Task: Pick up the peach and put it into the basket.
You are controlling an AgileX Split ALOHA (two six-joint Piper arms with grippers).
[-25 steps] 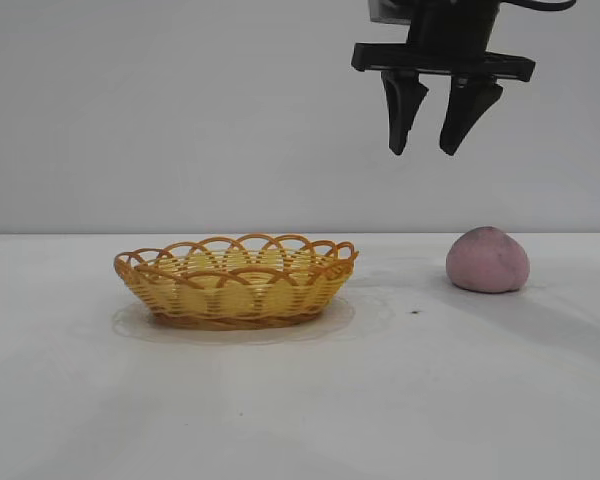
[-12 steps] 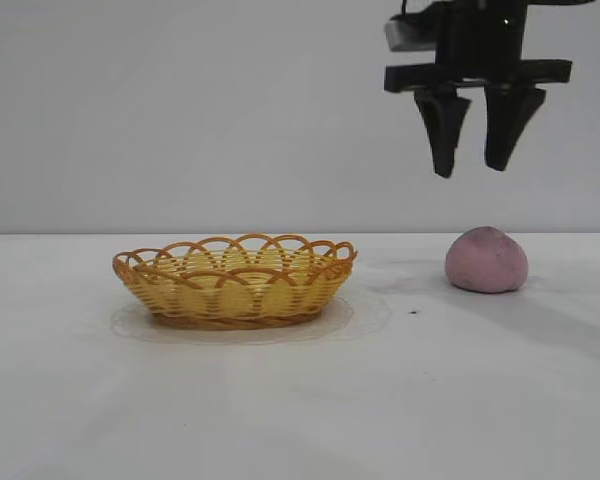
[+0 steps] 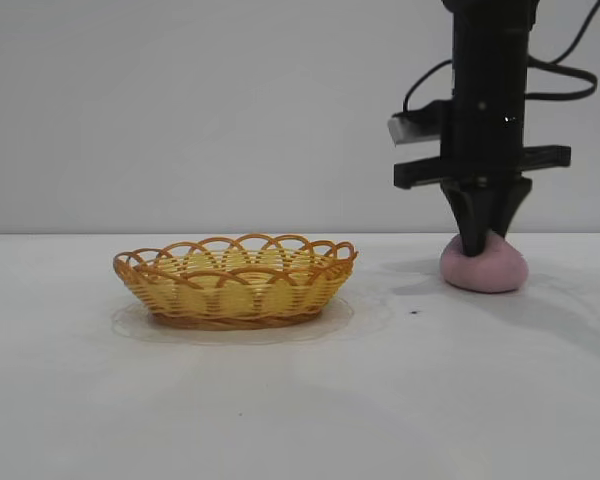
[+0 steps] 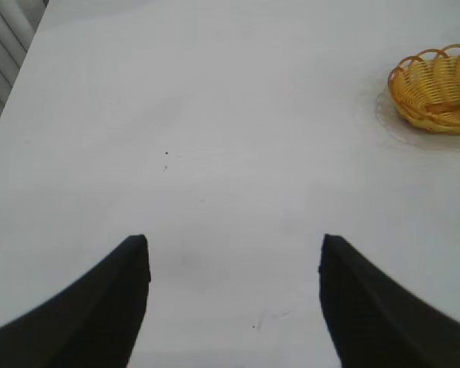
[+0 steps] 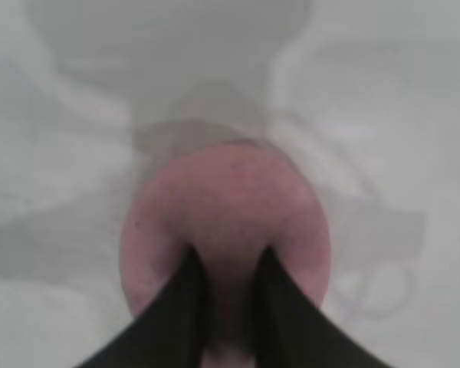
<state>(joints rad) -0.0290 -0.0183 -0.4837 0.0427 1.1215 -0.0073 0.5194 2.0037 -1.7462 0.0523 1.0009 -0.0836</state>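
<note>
The pink-mauve peach [image 3: 502, 272] sits on the white table at the right. My right gripper [image 3: 485, 244] has come straight down on it, and its two black fingers are drawn close together, pinching the peach's top. In the right wrist view the fingertips [image 5: 190, 261] press into the peach [image 5: 222, 192] with a narrow gap between them; the gripper's midpoint [image 5: 228, 254] lies on the fruit. The peach rests on the table. The wicker basket [image 3: 235, 292] stands empty at the left, well apart. My left gripper [image 4: 234, 244] is open and empty over bare table, far from the basket [image 4: 437, 92].
The white table [image 3: 400, 380] lies bare between the basket and the peach. A grey wall stands behind. A black cable loops from the right arm [image 3: 570, 80]. A few small dark specks mark the tabletop [image 3: 414, 311].
My right gripper has moved right and dropped from high above the table down onto the peach. Its fingers have narrowed from a wide gap to a pinch on the peach's top.
</note>
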